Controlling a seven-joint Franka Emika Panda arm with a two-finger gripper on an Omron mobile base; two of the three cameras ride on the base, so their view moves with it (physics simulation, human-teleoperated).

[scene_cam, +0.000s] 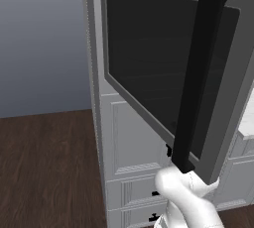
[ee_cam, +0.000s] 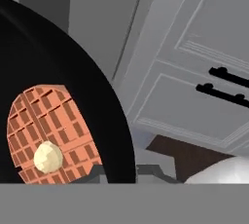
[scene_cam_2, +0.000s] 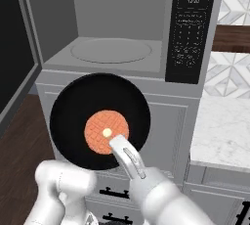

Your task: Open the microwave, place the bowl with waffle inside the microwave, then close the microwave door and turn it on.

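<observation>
Right up against the left base camera swings the microwave door (scene_cam: 168,68) — a big dark glass pane in a grey frame, wide open, its long black bar handle (scene_cam: 198,78) running top to bottom across the shot. Behind it stand white panelled cabinets (scene_cam: 131,138) and a dark wood floor (scene_cam: 44,167).

Over to the right base view and the microwave (scene_cam_2: 122,28) gapes open: grey cavity, pale round turntable (scene_cam_2: 111,50) lying flat on its floor, and a black control strip (scene_cam_2: 190,26) with small light markings down the right side. A white marble counter (scene_cam_2: 222,126) sits to the right, lower down.

Now the bowl (scene_cam_2: 100,121) — black, round and shallow, tipped so its inside faces the camera. It hangs in the air in front of the cabinet face just below the cavity mouth, outside the oven. Inside it lies the waffle (scene_cam_2: 106,132), round, orange-brown with a grid pattern, and a small pale yellow pat of butter (scene_cam_2: 106,132) in its middle.

The gripper (scene_cam_2: 117,146) comes up from the lower right and pinches the bowl's lower rim, fingers closed on the edge beside the waffle. From the hand camera the bowl (ee_cam: 63,86) curves across the left, waffle (ee_cam: 51,135) and butter (ee_cam: 47,157) close in view, white drawer fronts with black handles (ee_cam: 228,84) beyond.
</observation>
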